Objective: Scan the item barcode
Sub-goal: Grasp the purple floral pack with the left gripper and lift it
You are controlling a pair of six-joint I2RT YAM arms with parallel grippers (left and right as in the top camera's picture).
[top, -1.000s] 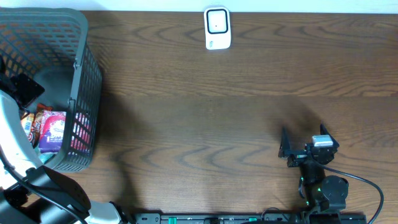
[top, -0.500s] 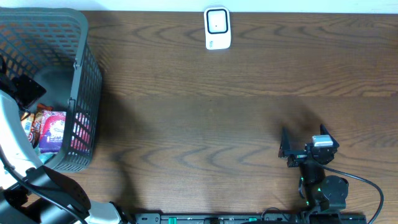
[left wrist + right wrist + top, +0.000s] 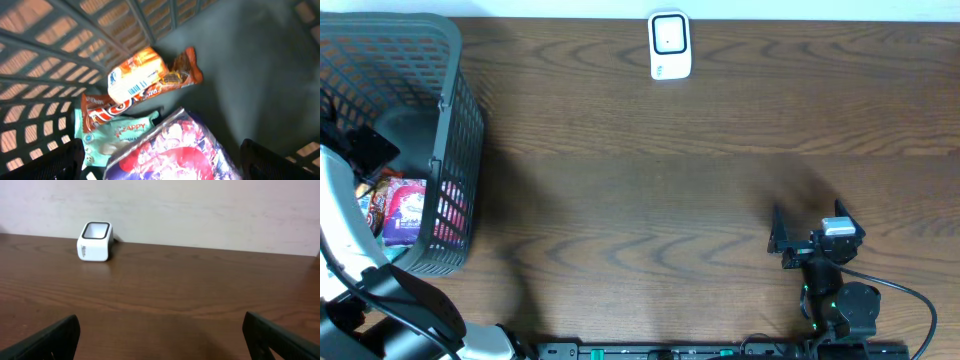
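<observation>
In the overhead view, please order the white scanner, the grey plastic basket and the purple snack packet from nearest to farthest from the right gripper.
From the right gripper:
1. White box-shaped scanner, at the far table edge.
2. Grey plastic mesh basket, on the left side.
3. Purple snack packet, inside that basket.

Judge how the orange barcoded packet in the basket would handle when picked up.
The orange packet looks small and blocky, so probably light and fairly firm. Its glossy film may slip. Resting on a brown wrapper, it could shift when nudged.
</observation>
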